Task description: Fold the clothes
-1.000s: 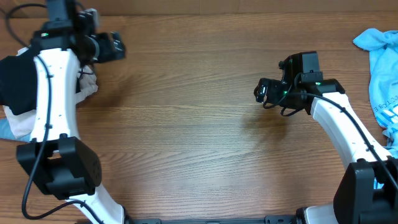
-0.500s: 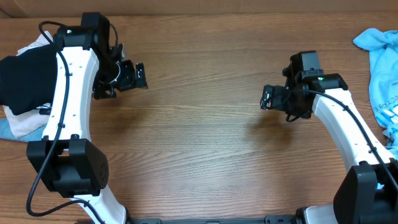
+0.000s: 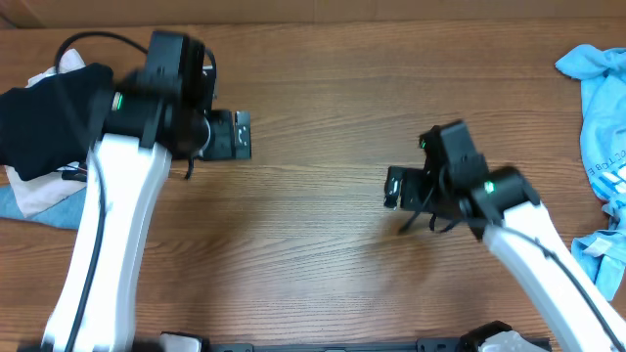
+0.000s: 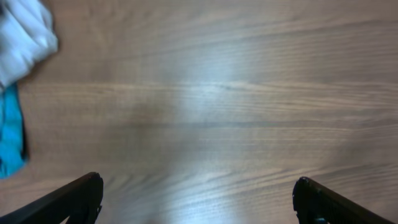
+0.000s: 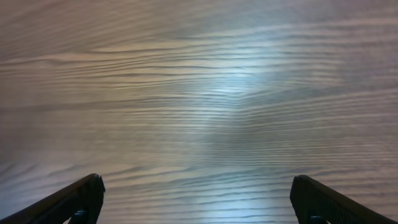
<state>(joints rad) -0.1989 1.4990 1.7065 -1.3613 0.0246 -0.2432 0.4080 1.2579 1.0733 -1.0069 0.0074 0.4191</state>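
Observation:
A black shirt lies bunched on a pile at the table's far left in the overhead view; its label does not show. My left gripper is open and empty over bare wood, to the right of the shirt and apart from it. In the left wrist view its fingers are spread wide over the tabletop. My right gripper is open and empty over bare wood right of centre. In the right wrist view its fingers are spread wide with nothing between them.
White cloth and blue cloth lie under the black shirt; they also show in the left wrist view as white cloth and teal cloth. A light blue shirt lies at the right edge.
My left arm has swung right, away from the pile toward the middle. My right arm has moved left and nearer the front edge. Both grippers stay empty.

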